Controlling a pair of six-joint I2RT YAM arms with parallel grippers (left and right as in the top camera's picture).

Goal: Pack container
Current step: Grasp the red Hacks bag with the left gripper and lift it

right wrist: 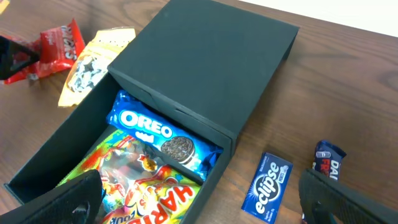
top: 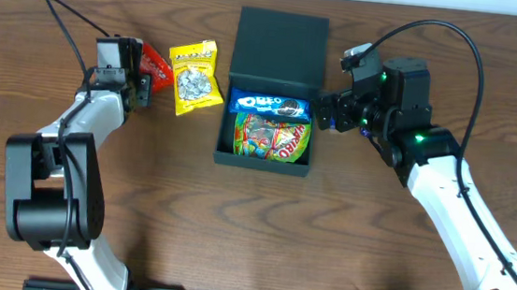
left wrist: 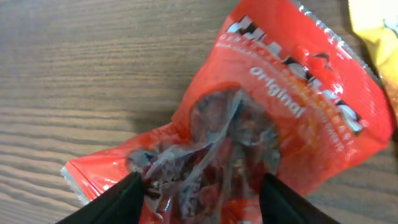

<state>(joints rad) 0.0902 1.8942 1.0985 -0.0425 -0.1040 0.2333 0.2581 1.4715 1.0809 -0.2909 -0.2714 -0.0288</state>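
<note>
The left fingers are spread wide on either side of the crumpled end of a red snack packet lying on the wooden table. Whether they press it cannot be told. The right fingers are fully apart and hold nothing.

The dark green container sits mid-table with its lid laid back toward 12 o'clock. It is at 3 o'clock from the left fingers and well apart from them. It is at 9 o'clock from the right fingers, just beside them. Inside lie an Oreo packet and a Haribo bag.

Only the right wrist view shows an Eclipse gum pack, on the table just beside the container.
</note>
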